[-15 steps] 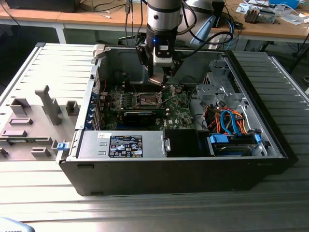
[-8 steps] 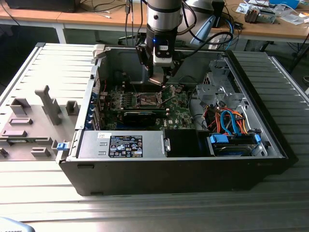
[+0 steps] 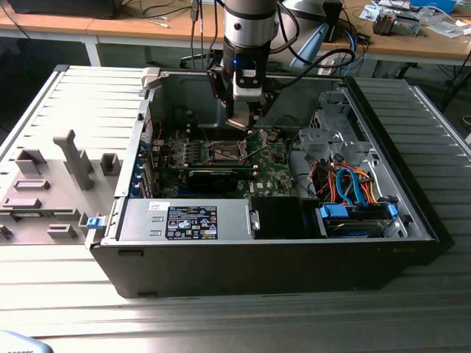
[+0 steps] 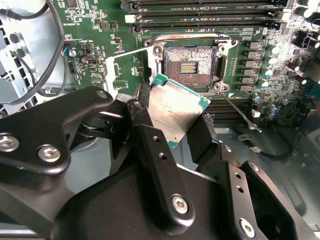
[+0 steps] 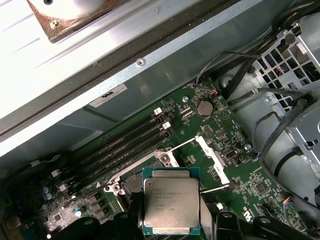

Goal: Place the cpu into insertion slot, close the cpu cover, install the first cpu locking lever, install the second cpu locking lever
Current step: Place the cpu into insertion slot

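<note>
The gripper (image 4: 172, 114) was clamped on the cpu (image 4: 176, 111), its two black fingers (image 4: 150, 137) pressed against opposite edges of the chip, so that the dull silver top lay between the jaws in both wrist views. Just beyond the fingertips sat the insertion slot (image 4: 190, 65), a dark square recess with a silvery rim, uncovered and with nothing in it; the cpu was not seated there, and in the second wrist view one corner of the chip overlapped the near edge of the rim. To one side of the jaws the cpu cover (image 5: 212, 157) stood swung up off the socket, its thin metal frame raised over the green circuit board (image 4: 90, 30). On the other side a thin wire lever (image 4: 240, 112) ran out slantwise from the socket corner. Past the slot, farther from the jaws, ran the long memory slots (image 4: 200, 20). In the exterior view the arm reached down into the open computer case (image 3: 294, 257).
</note>
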`<state>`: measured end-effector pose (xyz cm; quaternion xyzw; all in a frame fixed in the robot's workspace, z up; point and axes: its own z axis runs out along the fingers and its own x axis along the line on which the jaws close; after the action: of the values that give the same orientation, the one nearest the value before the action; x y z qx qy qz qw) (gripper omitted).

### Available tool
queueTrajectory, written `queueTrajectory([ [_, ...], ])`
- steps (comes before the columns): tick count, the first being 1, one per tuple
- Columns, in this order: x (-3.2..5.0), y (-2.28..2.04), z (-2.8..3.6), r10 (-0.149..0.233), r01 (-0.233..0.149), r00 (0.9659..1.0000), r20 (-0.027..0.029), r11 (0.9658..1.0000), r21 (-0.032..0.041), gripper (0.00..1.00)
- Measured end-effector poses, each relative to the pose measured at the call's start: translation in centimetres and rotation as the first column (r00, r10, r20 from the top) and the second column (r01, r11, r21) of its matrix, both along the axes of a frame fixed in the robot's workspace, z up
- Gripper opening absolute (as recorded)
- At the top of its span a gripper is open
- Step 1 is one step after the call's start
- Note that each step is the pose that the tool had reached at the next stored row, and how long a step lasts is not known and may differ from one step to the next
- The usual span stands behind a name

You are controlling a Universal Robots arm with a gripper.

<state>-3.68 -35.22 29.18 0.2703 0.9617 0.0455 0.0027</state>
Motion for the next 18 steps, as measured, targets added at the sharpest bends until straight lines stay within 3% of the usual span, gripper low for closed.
queueTrajectory([
  [18, 0.00, 0.00, -0.10, -0.016, 0.016, 0.9999, 0.0000, 0.9999, 0.0000, 0.54],
])
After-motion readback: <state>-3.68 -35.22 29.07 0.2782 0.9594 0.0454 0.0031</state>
